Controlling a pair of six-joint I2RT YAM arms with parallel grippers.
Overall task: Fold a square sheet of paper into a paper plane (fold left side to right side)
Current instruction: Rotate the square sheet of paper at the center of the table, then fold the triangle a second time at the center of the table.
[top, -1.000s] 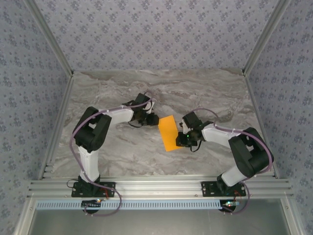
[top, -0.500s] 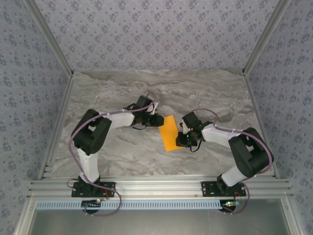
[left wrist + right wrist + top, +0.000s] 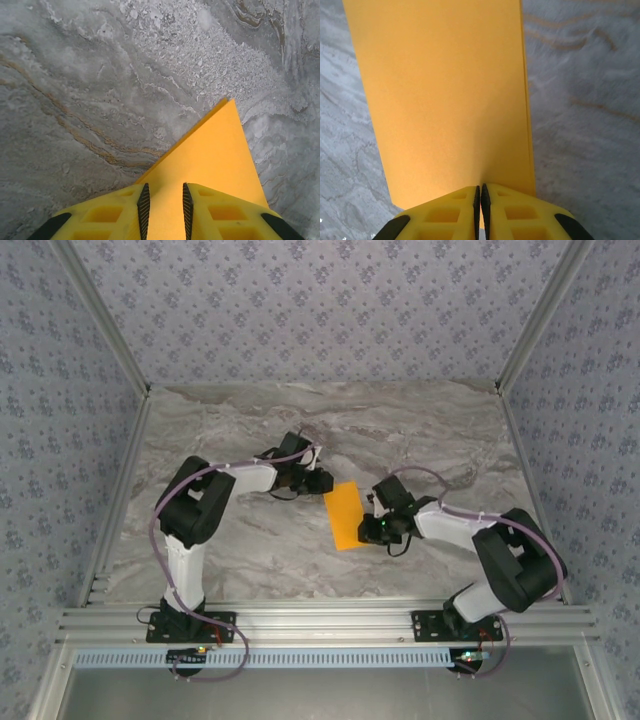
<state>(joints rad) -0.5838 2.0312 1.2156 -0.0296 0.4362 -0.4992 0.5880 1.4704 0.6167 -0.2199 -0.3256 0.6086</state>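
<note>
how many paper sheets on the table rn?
1. The square sheet of paper, folded narrow, lies mid-table between the left gripper and right gripper. Another could hide beneath it.

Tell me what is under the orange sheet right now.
The marble table shows all around the sheet of paper. Along its edge in the right wrist view its own lower layer peeks out; whatever else lies beneath is covered.
</note>
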